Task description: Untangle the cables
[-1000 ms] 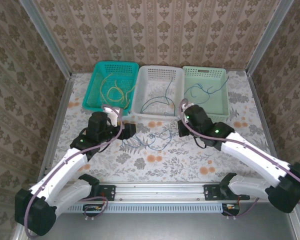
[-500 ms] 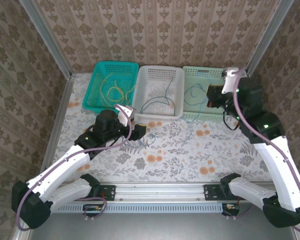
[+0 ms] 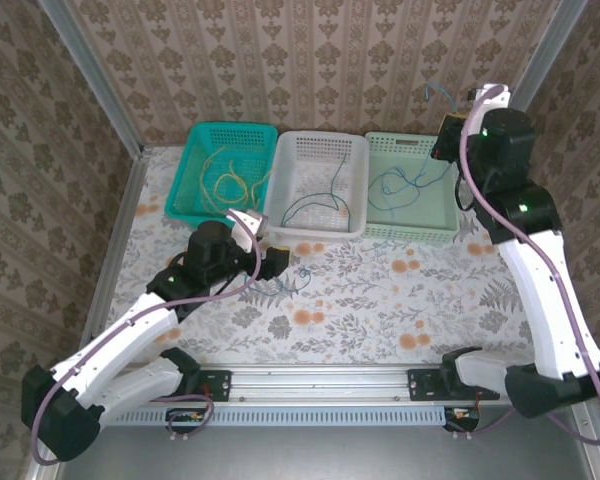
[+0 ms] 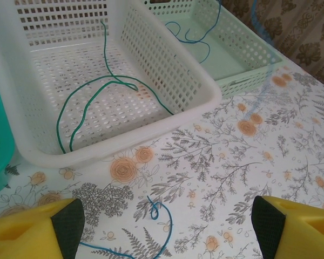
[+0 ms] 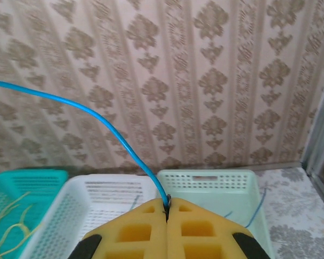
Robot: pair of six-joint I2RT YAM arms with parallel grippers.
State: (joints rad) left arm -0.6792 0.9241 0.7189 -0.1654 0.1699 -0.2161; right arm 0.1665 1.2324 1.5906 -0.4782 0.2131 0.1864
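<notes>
A thin blue cable (image 4: 163, 226) lies looped on the flowered table beyond my left gripper's yellow fingers (image 4: 35, 229). The left gripper (image 3: 283, 262) is open and well above the table, just in front of the white basket (image 3: 318, 228); the cable on the table (image 3: 298, 281) touches neither finger. My right gripper (image 5: 167, 207) is shut on another blue cable (image 5: 100, 118), which leaves the fingertips up and to the left. That gripper (image 3: 450, 125) hangs high over the light green basket (image 3: 410, 232), the cable's free end (image 3: 433, 90) curling above it.
Three baskets stand in a row at the back. The teal basket (image 3: 185, 190) holds yellow cables (image 3: 230, 180). In the white one lies a green cable (image 4: 92, 89). Blue cables (image 3: 395, 185) lie in the light green one. Patterned walls close in on three sides.
The right arm has swung from the middle of the table up and to the right, lifting its blue cable high over the light green basket. The left gripper has shifted slightly right.
</notes>
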